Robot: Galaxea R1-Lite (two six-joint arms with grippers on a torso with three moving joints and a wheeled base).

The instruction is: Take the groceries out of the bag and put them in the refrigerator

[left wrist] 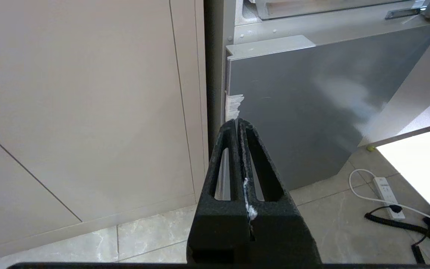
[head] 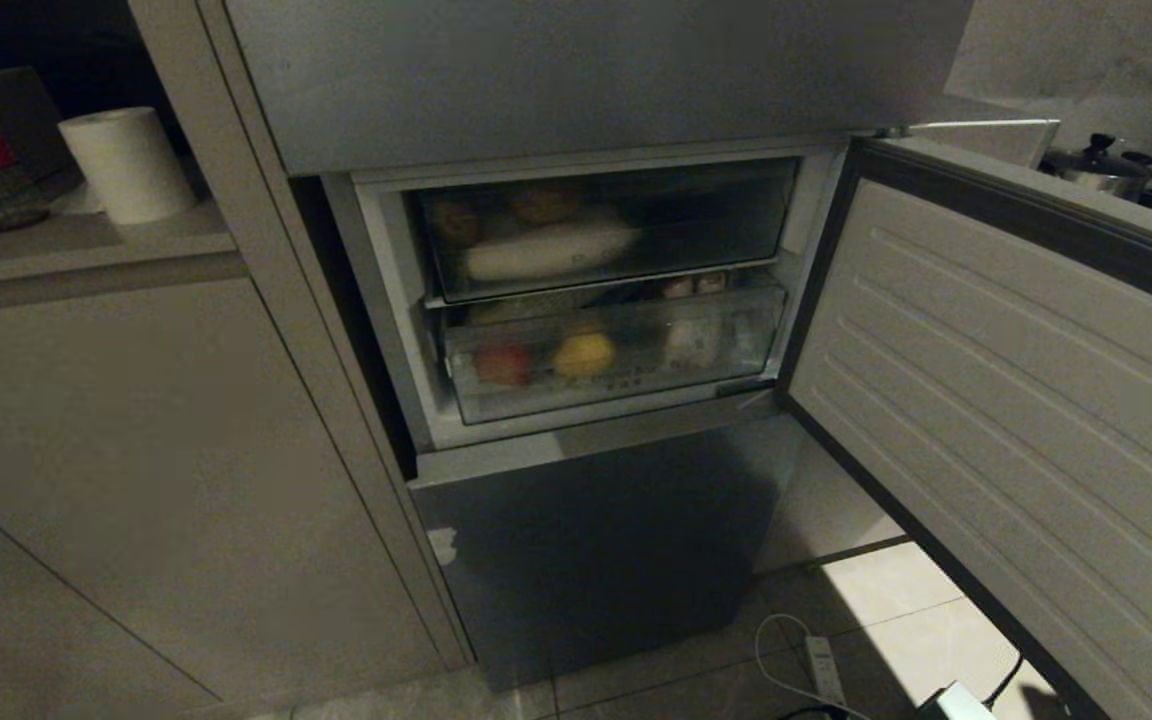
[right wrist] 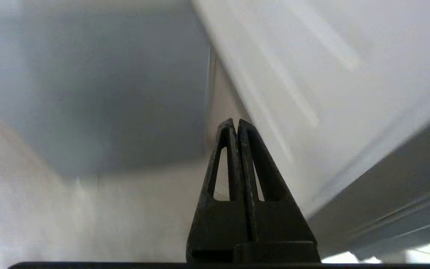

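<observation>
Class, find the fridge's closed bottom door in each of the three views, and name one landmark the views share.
Head view: the bottom door is lower centre, below the open drawer compartment.
Left wrist view: it fills centre-right, beyond the shut left gripper.
Right wrist view: probably the blurred grey surface, upper left.
Shared landmark: the swung-open door, also at right in both wrist views.

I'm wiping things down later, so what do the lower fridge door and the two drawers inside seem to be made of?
The lower fridge door looks like brushed grey steel: matte sheen, soft smeared reflections. The upper drawer and lower drawer seem clear plastic, since the food shows through their fronts; glass can't be ruled out.
</observation>
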